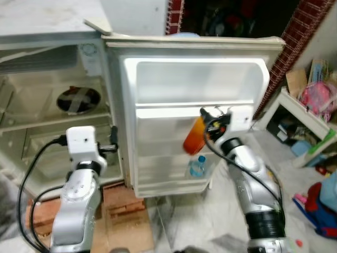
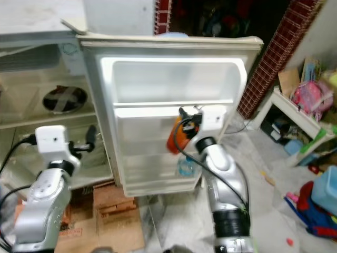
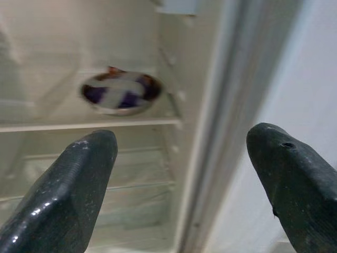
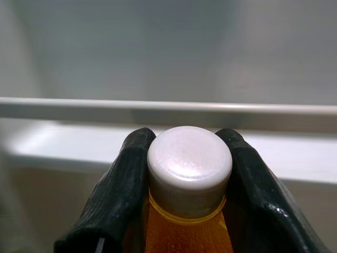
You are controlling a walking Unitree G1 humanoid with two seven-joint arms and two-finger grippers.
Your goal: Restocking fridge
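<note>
The fridge stands open, its white door (image 1: pixel 195 79) swung toward me with moulded shelves. My right gripper (image 1: pixel 206 120) is shut on an orange bottle (image 1: pixel 193 136) with a white cap (image 4: pixel 188 163), holding it tilted in front of the door's middle shelf rail (image 4: pixel 168 106). A small water bottle with a blue cap (image 1: pixel 198 166) stands in the door's bottom shelf. My left gripper (image 3: pixel 181 174) is open by the fridge's inner edge, facing a foil-covered bowl (image 3: pixel 121 92) on an inside shelf (image 1: pixel 52 122).
Cardboard (image 1: pixel 124 211) lies on the floor below the fridge. A white shelf unit (image 1: pixel 308 121) with toys and bags stands at the right, and a blue container (image 2: pixel 324 192) sits near it. A brick wall (image 1: pixel 295 37) rises behind the door.
</note>
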